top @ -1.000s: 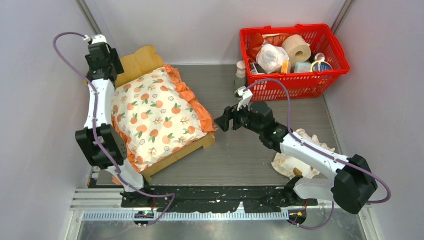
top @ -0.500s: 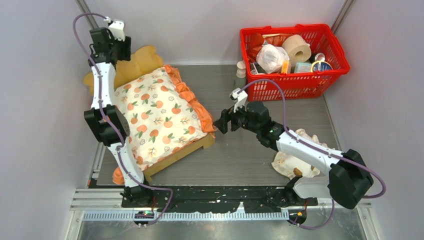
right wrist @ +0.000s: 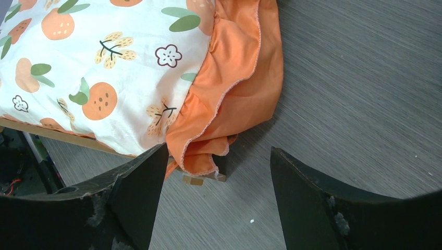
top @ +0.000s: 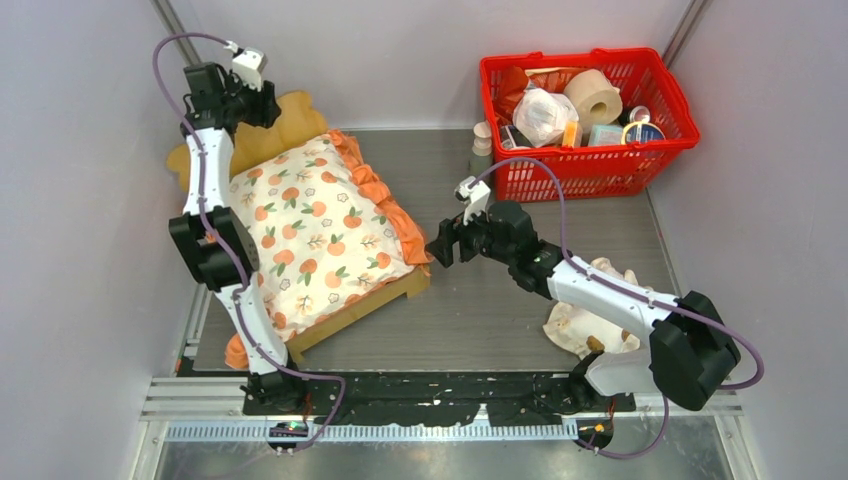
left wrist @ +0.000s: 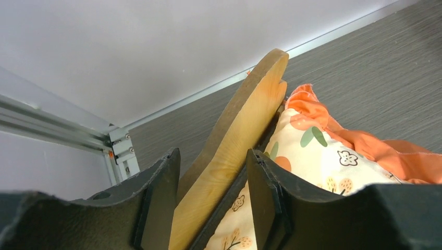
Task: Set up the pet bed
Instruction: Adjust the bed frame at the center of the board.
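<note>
Matt wooden pet bed [left wrist: 234, 140], cloth cushion [top: 315, 225]

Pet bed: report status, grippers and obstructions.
Left gripper astride headboard, grip unconfirmed. Right gripper open by foot corner. Pet bed carries orange-print cushion; frilled pillow lies apart. No obstruction seen.

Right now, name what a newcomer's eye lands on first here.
The cream orange-print cushion with orange ruffles, lying on the light-wood pet bed at the left. Then the red plastic basket crammed with odds, far right. The left end effector straddles the bed's wavy wooden headboard.
</note>
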